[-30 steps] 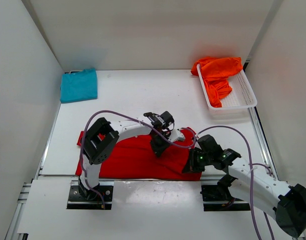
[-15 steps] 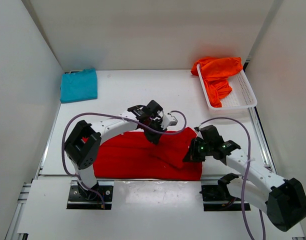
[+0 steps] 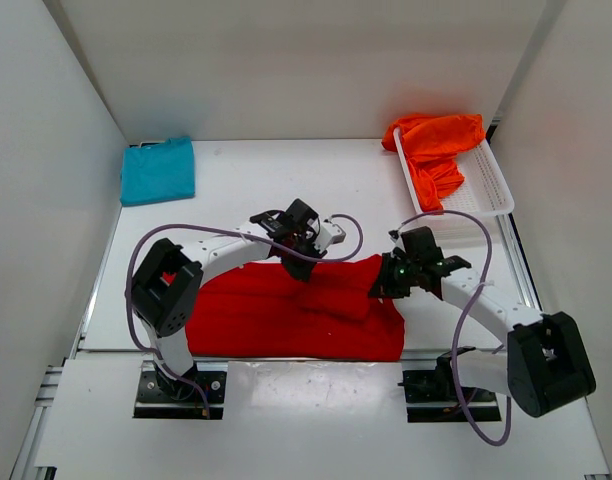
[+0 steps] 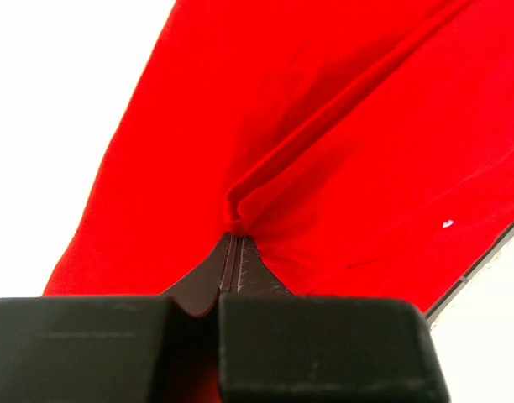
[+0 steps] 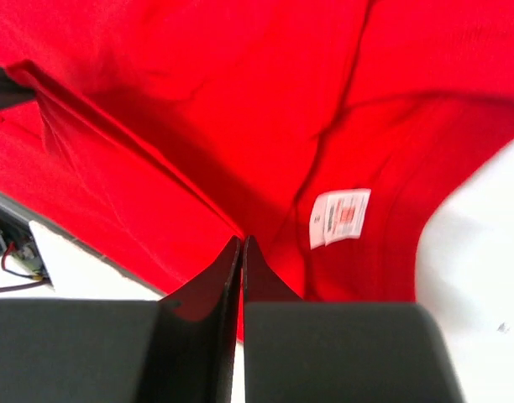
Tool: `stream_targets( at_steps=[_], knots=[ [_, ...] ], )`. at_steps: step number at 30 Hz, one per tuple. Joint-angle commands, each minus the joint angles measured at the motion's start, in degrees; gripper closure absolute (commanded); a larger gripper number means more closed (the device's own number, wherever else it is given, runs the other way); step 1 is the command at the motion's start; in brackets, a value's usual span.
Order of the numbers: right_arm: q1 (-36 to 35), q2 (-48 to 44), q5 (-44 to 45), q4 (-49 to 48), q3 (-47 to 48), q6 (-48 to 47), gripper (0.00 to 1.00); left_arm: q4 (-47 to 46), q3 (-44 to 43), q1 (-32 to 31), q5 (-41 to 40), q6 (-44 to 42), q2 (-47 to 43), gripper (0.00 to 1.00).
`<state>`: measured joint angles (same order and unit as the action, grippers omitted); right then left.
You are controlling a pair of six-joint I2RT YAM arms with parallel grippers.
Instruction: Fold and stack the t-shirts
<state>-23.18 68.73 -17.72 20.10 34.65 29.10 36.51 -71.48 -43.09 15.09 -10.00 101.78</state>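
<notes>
The red t-shirt (image 3: 286,315) lies spread on the table near the front edge, partly folded over. My left gripper (image 3: 298,262) is shut on a fold at the shirt's far edge; in the left wrist view (image 4: 232,239) a ridge of red cloth runs away from the tips. My right gripper (image 3: 382,288) is shut on the shirt's right end, and the right wrist view (image 5: 242,243) shows red cloth and a white neck label (image 5: 339,217) by the tips. The teal-blue t-shirt (image 3: 158,170) lies folded at the far left. The orange t-shirt (image 3: 436,145) lies crumpled in the basket.
The white mesh basket (image 3: 489,190) stands at the far right of the table. White walls close in the left, back and right sides. Purple cables loop above both arms.
The red shirt's near edge has stayed in place at the front. The left gripper has risen a little and moved back and the right gripper has moved up and back.
</notes>
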Motion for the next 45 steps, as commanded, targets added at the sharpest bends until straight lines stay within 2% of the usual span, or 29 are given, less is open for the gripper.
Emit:
stream_targets(
  at_steps=[1,4,7,9,14,16,19,24,29,33,40,42,45],
  knots=[
    [0.68,1.67,1.19,-2.17,2.35,-3.52,1.00,-1.62,1.61,-0.68,-1.56,0.07,-1.85,1.00],
    [1.47,3.34,1.63,-3.13,2.52,-3.70,0.99,-2.58,1.96,-0.59,-2.87,0.07,-1.58,1.00],
    [2.44,4.74,2.42,-2.61,4.27,-4.14,0.71,-2.23,1.35,-0.42,-4.89,0.50,-0.53,0.98],
    [2.35,4.92,3.73,-1.03,5.16,-4.75,0.61,-2.06,0.73,-0.15,-6.91,0.42,-0.18,0.93],
    [0.51,-1.30,6.03,1.52,4.37,-2.22,0.61,-1.80,0.90,0.64,-11.31,-0.02,-1.06,0.68],
    [-0.80,-4.37,6.29,1.87,2.71,-0.64,0.64,-1.01,0.64,0.64,-10.61,-0.63,-1.67,0.54],
    [-3.62,-7.63,5.15,1.96,-0.01,3.75,0.60,-0.22,1.26,-0.23,-9.38,-1.33,-2.72,0.44],
    [-8.28,-9.58,4.00,-0.14,-4.85,8.25,0.57,0.84,1.70,0.02,-9.38,-1.42,-3.51,0.43],
    [-8.02,-9.05,4.62,-3.13,-6.71,9.66,0.43,2.25,1.26,-0.33,-6.75,-1.16,-3.60,0.41],
    [-7.40,-7.30,3.92,-6.38,-6.97,9.48,0.45,1.98,2.84,-1.38,-5.86,-0.81,-3.25,0.41],
    [-8.28,-2.99,2.51,-8.84,-6.97,8.78,0.60,0.84,5.21,-1.30,-7.09,-0.64,-1.76,0.41],
    [-8.37,-2.46,1.63,-8.67,-6.71,8.87,0.67,1.28,4.78,-1.47,-6.66,-0.64,-1.67,0.41],
    [-8.20,-2.81,-0.30,-8.23,-6.88,9.30,0.95,0.84,4.51,-1.64,-6.48,-0.64,-1.14,0.40]
  ],
)
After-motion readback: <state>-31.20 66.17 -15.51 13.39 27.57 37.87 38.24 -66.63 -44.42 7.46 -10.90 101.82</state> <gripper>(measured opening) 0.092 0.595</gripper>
